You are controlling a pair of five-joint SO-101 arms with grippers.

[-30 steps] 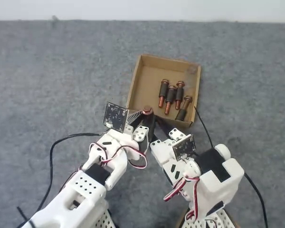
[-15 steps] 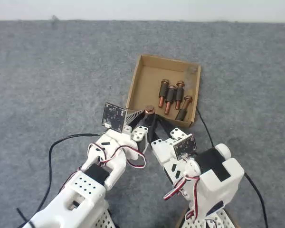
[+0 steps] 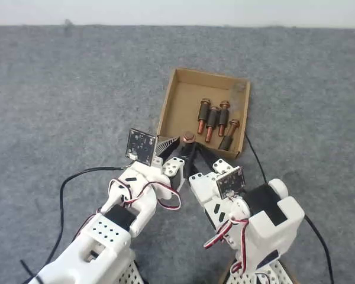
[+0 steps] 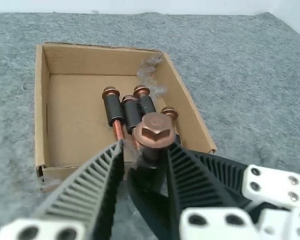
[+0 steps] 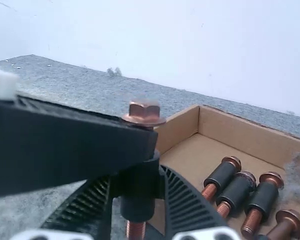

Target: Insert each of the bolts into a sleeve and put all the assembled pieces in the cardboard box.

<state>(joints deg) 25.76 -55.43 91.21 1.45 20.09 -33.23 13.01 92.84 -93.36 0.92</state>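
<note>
The sleeved bolt [image 3: 189, 138], held upright by the right end effector [image 5: 140, 172] with the left end effector [image 4: 142, 155] parted around it, has edged toward the box [image 3: 180, 109], so it seems ready to join the four finished pieces [image 3: 213, 121].

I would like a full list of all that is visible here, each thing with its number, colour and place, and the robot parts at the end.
cardboard box: one, brown, on the carpet beyond the claws
boxed pieces: four, copper bolts in black sleeves, side by side in the box
held piece: one, copper bolt in black sleeve, upright at the box's near wall
carpet: one, grey, under everything
cables: two, black, on the carpet beside the arms
wall: one, white, behind the carpet
arms: two, white, near edge
left claw: one, black, around the held piece
right claw: one, black, gripping the held piece
</note>
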